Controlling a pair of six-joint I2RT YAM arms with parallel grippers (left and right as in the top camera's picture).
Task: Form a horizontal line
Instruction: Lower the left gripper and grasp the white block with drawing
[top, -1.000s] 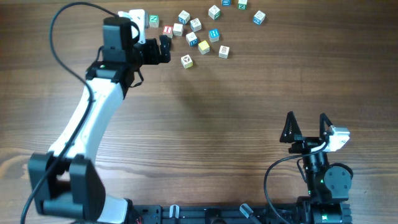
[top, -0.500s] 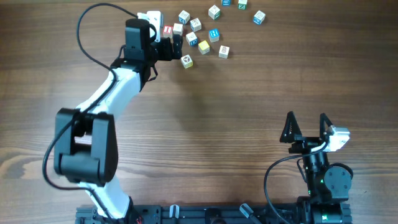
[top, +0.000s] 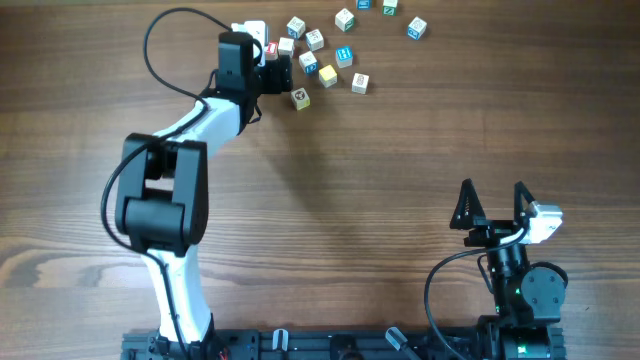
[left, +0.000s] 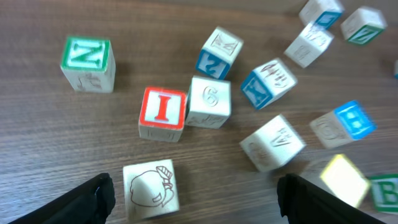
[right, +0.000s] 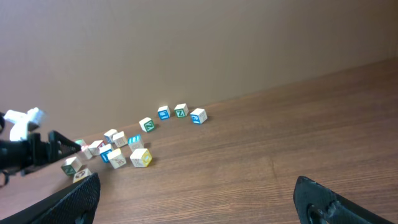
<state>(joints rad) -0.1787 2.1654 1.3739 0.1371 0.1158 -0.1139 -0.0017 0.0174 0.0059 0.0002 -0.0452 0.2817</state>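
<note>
Left end effector (left: 194, 190): fingers spread wide and clamped on nothing. It sits low over the counter (top: 350, 220), at the cube group on the far side.
Picture cube (left: 149, 186): lies between the left fingers, nearer one of them, not gripped.
Red I cube (left: 163, 112): just beyond the picture cube. One side touches the cube marked 6 (left: 209, 101), so this pair sits edge to edge.
Green N cube (left: 88, 62): stands apart, to one side of the pair.
Yellow cube (left: 344, 177): blurred, near the other left finger.
Letter cubes (top: 328, 75): scattered loosely near the far edge of the counter, at mixed angles. The horizontal line is not yet formed.
Right end effector (top: 493, 205): fingers apart and empty, close to its own base, well apart from the cubes.
</note>
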